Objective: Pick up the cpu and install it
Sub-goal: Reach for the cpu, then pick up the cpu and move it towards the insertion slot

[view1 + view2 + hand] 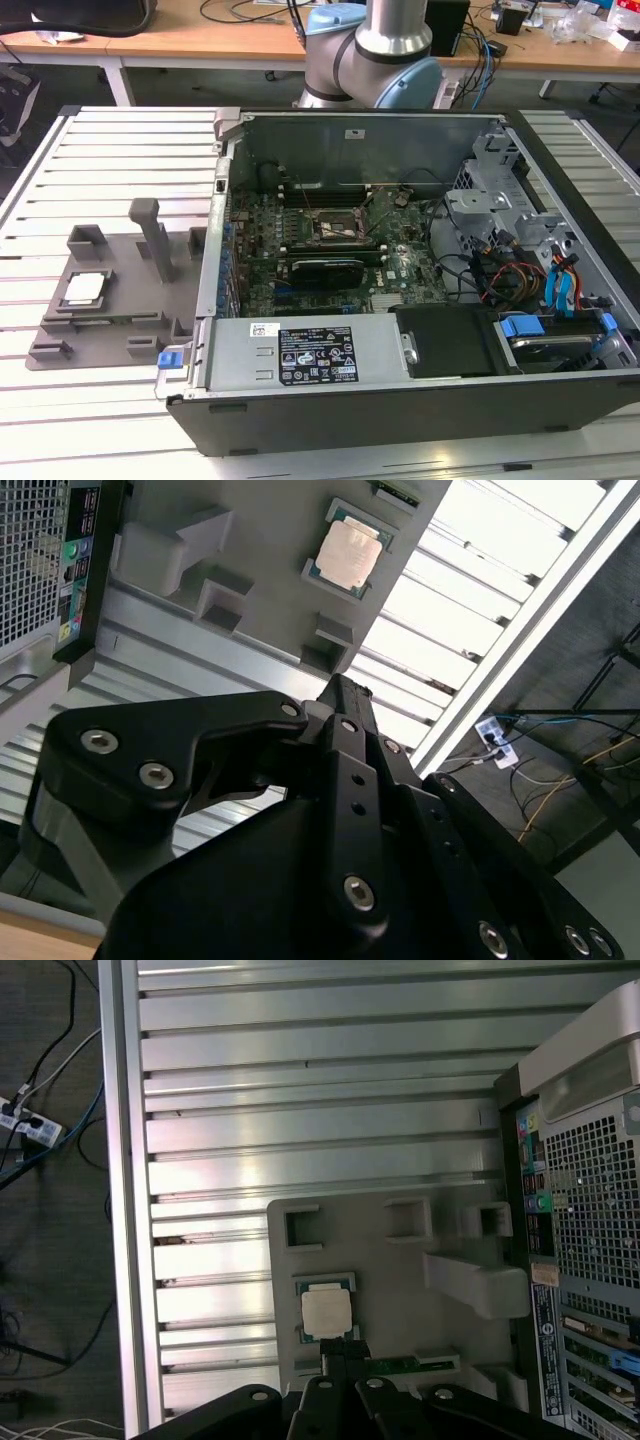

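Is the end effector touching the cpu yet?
Apart. In the second wrist view the end effector stops short of the cpu, and a stretch of bare grey tray shows between them.

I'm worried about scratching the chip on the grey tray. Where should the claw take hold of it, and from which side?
Grip the chip by two opposite edges, coming straight down from above. It lies flat, metal top up, in a shallow seat of the grey tray, whose rim likely blocks any sideways approach.
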